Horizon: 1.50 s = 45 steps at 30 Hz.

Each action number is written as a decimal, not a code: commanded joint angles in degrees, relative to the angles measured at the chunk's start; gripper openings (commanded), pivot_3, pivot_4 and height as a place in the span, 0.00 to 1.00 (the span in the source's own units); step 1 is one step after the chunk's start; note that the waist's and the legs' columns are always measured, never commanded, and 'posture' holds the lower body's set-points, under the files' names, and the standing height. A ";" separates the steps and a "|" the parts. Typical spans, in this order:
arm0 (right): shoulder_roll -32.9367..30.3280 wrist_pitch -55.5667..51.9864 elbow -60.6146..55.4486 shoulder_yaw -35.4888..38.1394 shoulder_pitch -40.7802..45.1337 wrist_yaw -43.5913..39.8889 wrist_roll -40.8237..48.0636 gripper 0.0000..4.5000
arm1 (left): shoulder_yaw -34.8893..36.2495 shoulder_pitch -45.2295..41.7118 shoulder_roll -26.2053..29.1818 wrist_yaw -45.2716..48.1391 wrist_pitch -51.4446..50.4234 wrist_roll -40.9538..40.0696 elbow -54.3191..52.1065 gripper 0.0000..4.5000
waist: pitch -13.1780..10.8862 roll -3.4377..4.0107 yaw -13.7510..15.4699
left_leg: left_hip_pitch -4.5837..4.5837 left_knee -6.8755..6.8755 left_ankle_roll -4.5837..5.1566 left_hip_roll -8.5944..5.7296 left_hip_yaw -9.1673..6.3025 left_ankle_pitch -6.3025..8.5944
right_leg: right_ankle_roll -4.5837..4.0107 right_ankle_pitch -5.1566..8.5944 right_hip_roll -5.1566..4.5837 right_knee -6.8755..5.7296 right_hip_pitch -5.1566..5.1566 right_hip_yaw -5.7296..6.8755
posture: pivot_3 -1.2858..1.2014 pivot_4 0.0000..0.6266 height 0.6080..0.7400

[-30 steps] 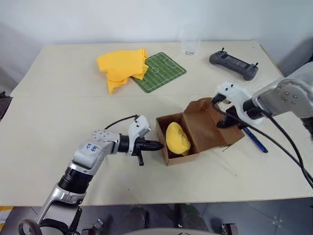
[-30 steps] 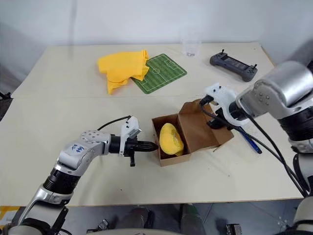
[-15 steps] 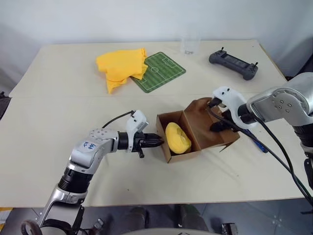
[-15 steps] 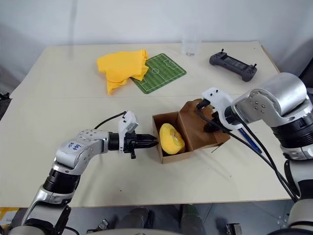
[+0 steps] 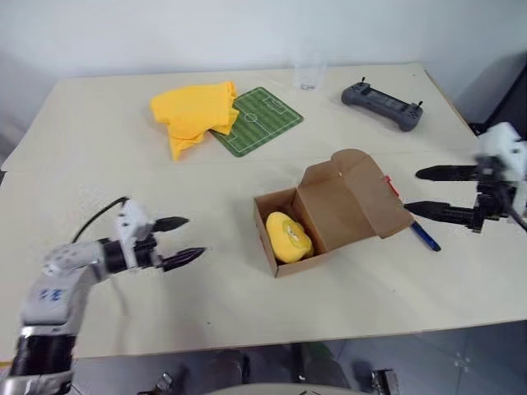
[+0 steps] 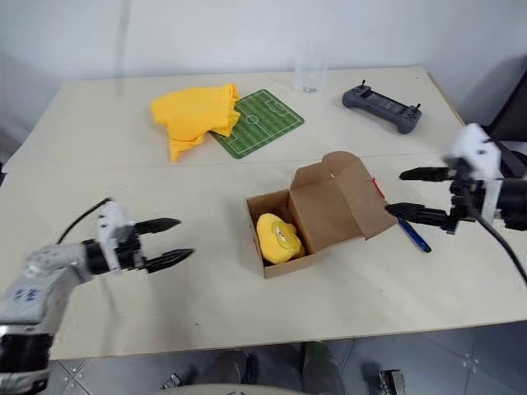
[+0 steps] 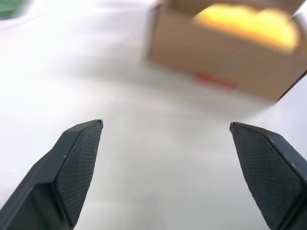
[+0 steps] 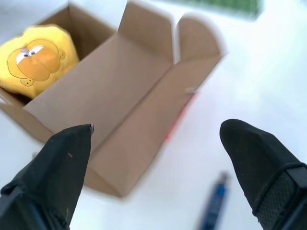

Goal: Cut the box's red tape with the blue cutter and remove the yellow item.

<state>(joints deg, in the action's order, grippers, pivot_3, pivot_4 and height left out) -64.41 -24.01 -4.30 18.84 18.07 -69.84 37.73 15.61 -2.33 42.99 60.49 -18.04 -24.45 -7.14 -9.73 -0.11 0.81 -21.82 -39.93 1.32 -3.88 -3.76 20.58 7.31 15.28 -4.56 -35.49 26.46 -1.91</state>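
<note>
From my head, the box (image 5: 329,210) stands open mid-desk (image 5: 247,304), the yellow item (image 5: 288,237) inside, the blue cutter (image 5: 425,237) just beside its lid. My left gripper (image 7: 165,132) shows fingers spread wide, empty. My right gripper (image 8: 156,129) likewise gapes, holding nothing, right of the lid.

Robot test lab, plain white walls, pale table (image 5: 247,313), drone-style remote controller (image 5: 381,105), toy football-pitch mat (image 5: 256,121)

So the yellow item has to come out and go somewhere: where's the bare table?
Bare: the near table between the left gripper and the box. Crowded: the blue cutter right of the box, and the far edge with yellow cloth, green mat, controller.
</note>
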 commanded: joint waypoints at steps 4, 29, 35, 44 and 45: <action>8.71 15.10 -3.11 1.87 -6.50 -10.65 0.71 1.00 | 12.71 15.01 -0.23 -0.34 0.84 -4.92 -6.38 1.00 | -0.08 0.12 -0.11 | 0.98 0.28 0.14 0.08 0.04 0.14 | -0.02 0.01 -0.01 0.48 -1.01 -0.11 | 0.52 0.24 1.00; 9.35 -2.54 -30.58 22.30 -24.98 2.79 12.68 1.00 | -39.62 -46.22 -4.54 13.71 -13.68 4.47 2.10 1.00 | -0.05 0.09 1.41 | 1.14 0.34 0.06 0.05 -0.03 0.21 | -0.15 0.00 0.15 0.36 -1.16 0.03 | 0.52 0.24 1.00; 10.97 -6.54 -37.42 29.54 -32.15 7.04 15.65 1.00 | -47.85 -52.12 -14.99 6.90 -7.61 17.39 12.58 1.00 | -0.10 -0.01 0.93 | 0.86 0.18 0.12 0.07 -0.01 0.20 | -0.03 -0.04 0.16 0.39 -0.99 -0.01 | 0.52 0.24 1.00; 14.56 -6.30 -42.68 29.60 -35.67 14.38 15.90 1.00 | -45.80 -55.70 -23.19 2.94 0.35 23.21 25.07 0.61 | -0.15 -0.10 1.29 | 0.80 -0.09 0.15 0.00 -0.01 0.14 | 0.11 -0.12 0.08 0.42 -0.98 -0.07 | 0.52 0.24 1.00; 14.79 -6.13 -42.76 29.07 -35.46 15.07 15.72 1.00 | -44.95 -55.91 -23.66 2.86 0.95 22.90 25.63 0.53 | -0.15 -0.10 1.37 | 0.79 -0.11 0.16 -0.01 -0.01 0.13 | 0.14 -0.14 0.08 0.42 -0.98 -0.09 | 0.52 0.24 1.00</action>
<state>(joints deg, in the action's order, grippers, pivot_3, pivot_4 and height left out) -50.28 -31.26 -45.82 47.64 -17.38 -56.24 53.38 -31.66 -56.98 19.90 63.78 -18.75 -1.73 17.95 -9.88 -0.21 2.18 -21.04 -40.04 1.49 -3.90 -3.77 20.70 7.48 15.13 -4.49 -35.07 25.48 -2.01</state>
